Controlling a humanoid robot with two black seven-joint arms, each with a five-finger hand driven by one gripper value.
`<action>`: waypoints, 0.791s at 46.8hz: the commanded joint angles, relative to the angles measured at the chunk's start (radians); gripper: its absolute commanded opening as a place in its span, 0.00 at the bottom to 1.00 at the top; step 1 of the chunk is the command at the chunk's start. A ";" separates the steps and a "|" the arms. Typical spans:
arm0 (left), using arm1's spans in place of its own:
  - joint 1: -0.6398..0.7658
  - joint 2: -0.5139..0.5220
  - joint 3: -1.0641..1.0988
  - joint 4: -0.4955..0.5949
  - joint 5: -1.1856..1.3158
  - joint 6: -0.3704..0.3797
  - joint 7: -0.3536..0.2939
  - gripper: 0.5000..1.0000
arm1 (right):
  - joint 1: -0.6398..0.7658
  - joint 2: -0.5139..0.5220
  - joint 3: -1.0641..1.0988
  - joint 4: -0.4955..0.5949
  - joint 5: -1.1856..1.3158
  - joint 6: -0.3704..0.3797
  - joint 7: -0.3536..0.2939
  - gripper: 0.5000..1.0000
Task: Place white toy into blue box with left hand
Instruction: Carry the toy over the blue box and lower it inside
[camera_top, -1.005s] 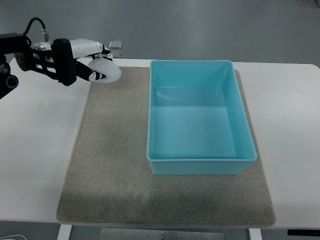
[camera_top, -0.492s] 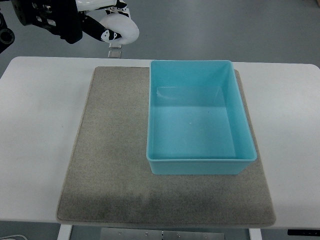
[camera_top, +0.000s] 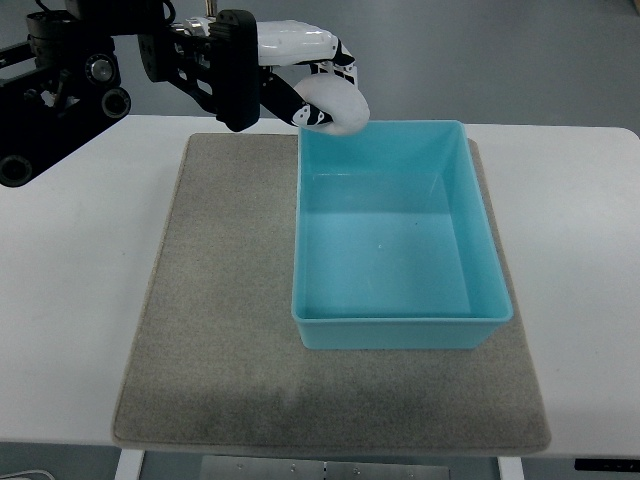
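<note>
The left arm is reaching in from the upper left over the desk (camera_top: 70, 260). The left hand (camera_top: 305, 75) is gripping the white toy (camera_top: 335, 108) with curled fingers, holding it above the far left corner of the blue box (camera_top: 400, 330), which is sitting on the grey mat (camera_top: 220, 330).

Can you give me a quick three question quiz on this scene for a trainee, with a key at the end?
1. True or false: the white toy already lies on the floor of the blue box.
2. Which robot hand holds the toy? A) left B) right C) neither
3. Fill in: the box stands on a grey ____ on the white table.

Key
1. False: the toy is held up at the box's far left corner, and the box is empty.
2. A: the left robot hand is closed around it.
3. Mat: the grey mat.
</note>
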 joint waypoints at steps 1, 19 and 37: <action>0.012 -0.036 0.009 -0.001 0.001 0.004 0.000 0.00 | 0.000 0.000 0.000 0.000 0.000 0.001 0.000 0.87; 0.087 -0.116 0.038 0.014 0.067 0.068 0.000 0.00 | 0.000 0.000 0.000 0.000 0.000 -0.001 0.000 0.87; 0.149 -0.144 0.050 0.027 0.093 0.147 0.000 0.00 | 0.000 0.000 0.000 0.000 0.000 -0.001 0.000 0.87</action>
